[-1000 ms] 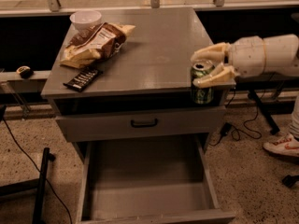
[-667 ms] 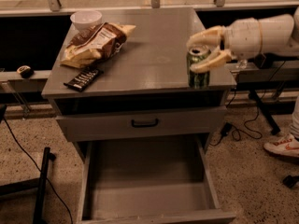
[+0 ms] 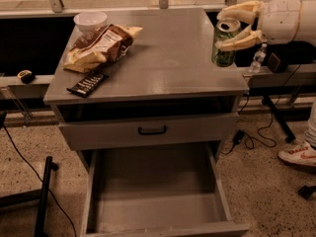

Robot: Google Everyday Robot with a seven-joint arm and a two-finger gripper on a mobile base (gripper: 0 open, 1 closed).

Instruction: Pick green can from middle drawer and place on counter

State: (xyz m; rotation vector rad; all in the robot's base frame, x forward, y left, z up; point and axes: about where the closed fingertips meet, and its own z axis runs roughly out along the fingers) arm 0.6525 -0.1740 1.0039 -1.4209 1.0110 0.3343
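The green can [image 3: 223,54] with its silver top is upright at the right edge of the counter [image 3: 168,58]. My gripper [image 3: 222,31] comes in from the right and is shut on the can, one pale finger behind its top and one across its side. The can's base hovers above the counter. The middle drawer [image 3: 158,186] stands pulled out below, and its grey floor is bare.
A chip bag [image 3: 101,46], a white bowl [image 3: 90,19] and a black bar [image 3: 87,83] lie on the counter's left part. A closed drawer front with a black handle [image 3: 152,130] sits above the open drawer. A water bottle [image 3: 256,59], cables and a shoe [image 3: 298,154] are to the right.
My gripper has lifted the green can from the counter's front right corner up to the counter's right edge.
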